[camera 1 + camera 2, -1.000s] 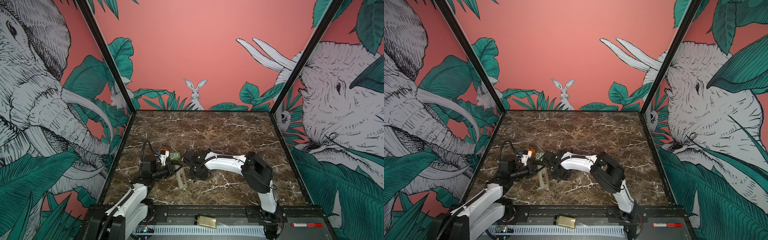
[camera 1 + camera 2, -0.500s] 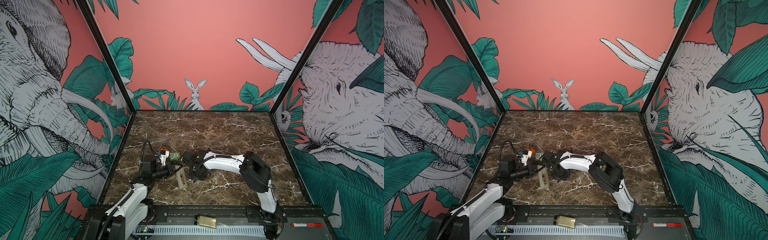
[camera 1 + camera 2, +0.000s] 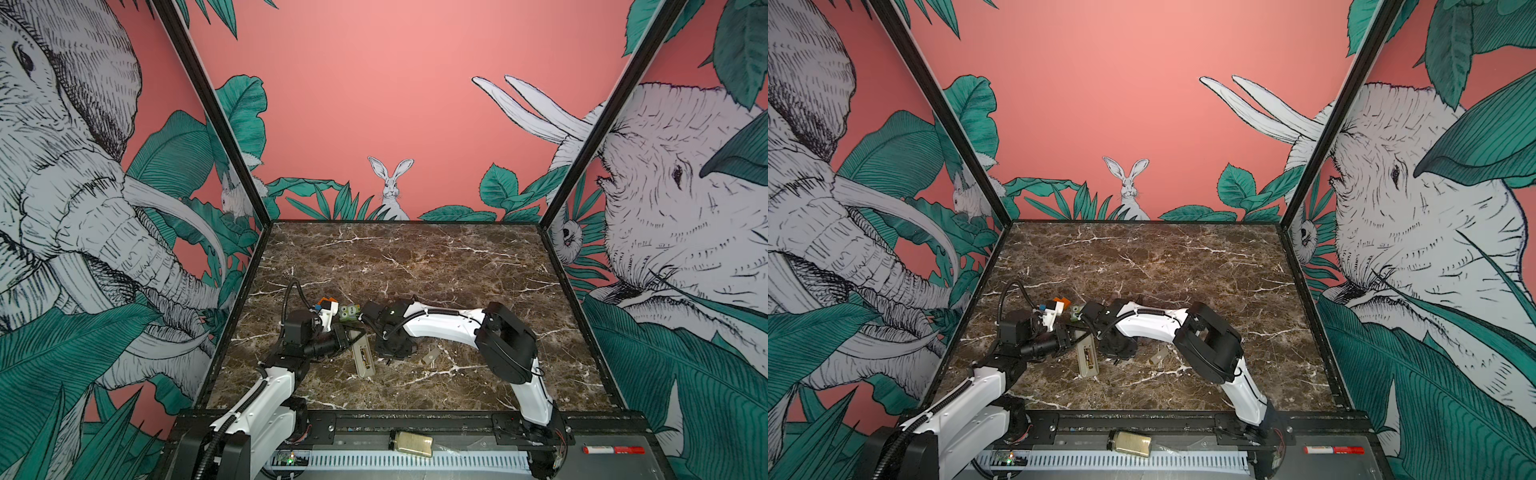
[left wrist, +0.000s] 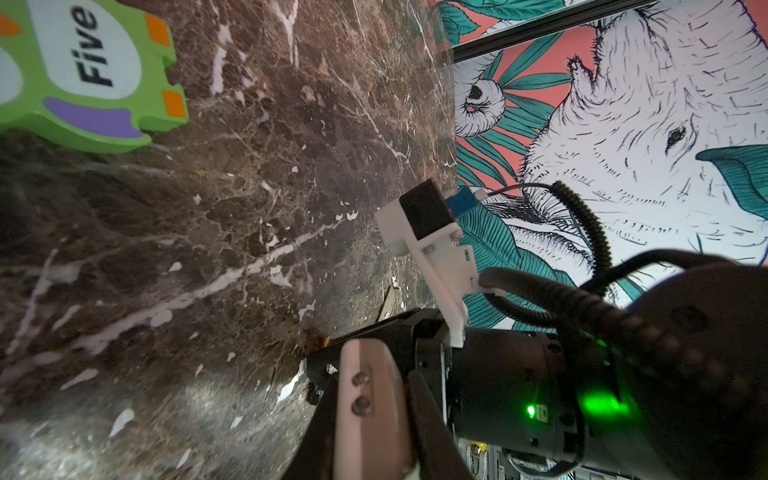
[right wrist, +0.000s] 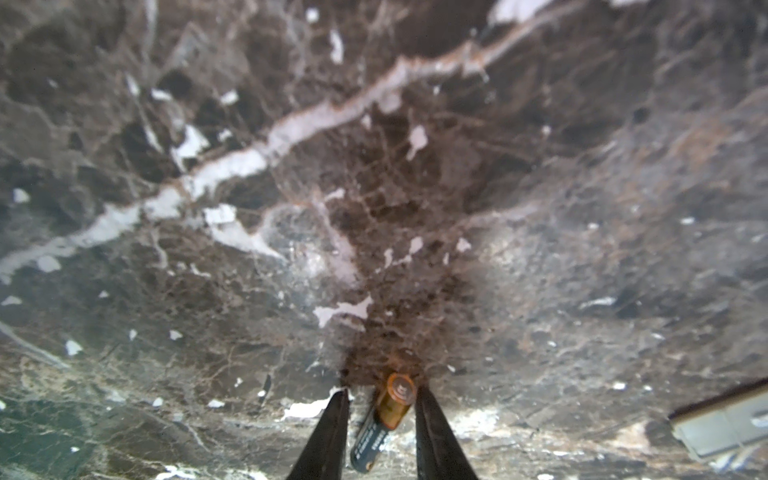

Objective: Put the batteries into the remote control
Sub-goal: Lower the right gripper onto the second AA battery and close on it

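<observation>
The right claw [image 5: 381, 391], jaws apart, straddles a battery [image 5: 380, 427] on the desk [image 3: 415, 270] in its front half, near the middle, beside the remote control [image 3: 362, 355]; the left claw [image 3: 347, 333] is closed. Light, rigid and slick, the battery likely rolls, so pinch it squarely mid-barrel.

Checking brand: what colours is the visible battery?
Battery: copper and black, clearest in right wrist view.

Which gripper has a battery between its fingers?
The right gripper: a copper-topped battery sits between its dark fingers, not yet clamped. The left gripper instead holds the remote control.
</observation>
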Tool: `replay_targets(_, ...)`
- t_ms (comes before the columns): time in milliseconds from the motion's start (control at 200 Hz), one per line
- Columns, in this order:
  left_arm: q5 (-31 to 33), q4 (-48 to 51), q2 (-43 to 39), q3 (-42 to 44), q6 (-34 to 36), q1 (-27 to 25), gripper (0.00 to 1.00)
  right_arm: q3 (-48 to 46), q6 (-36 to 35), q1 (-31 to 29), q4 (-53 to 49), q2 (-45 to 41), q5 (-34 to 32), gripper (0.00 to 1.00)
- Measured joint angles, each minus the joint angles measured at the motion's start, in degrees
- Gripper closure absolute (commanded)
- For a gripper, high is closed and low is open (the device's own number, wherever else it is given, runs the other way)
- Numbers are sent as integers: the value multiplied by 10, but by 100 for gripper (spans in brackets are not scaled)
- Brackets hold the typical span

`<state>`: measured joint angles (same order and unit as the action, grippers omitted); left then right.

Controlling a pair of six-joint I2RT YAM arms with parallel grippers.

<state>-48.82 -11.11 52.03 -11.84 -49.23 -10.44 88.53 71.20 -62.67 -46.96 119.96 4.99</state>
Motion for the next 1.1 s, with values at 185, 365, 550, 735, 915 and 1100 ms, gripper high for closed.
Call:
replay_targets(185, 0, 0, 0, 0, 0, 0, 100, 0, -3, 0, -2, 0, 0, 76)
replay_targets(365, -2, -3, 0, 0, 1, 0, 100, -1, -5, 2, -2, 0, 0, 77)
replay_targets(550, 0, -3, 5, 0, 12, 0, 100, -1, -9, 5, -2, 0, 0, 79)
replay_targets(735, 0, -26, 9, 3, 13, 0, 100, -1, -12, 8, -2, 0, 0, 80)
replay_targets(915, 0, -39, 9, 7, 13, 0, 100, -2, -18, 12, -2, 0, 3, 81)
replay_targets(1100, 0, -45, 9, 10, 11, 0, 100, -3, -25, 14, -2, 0, 6, 83)
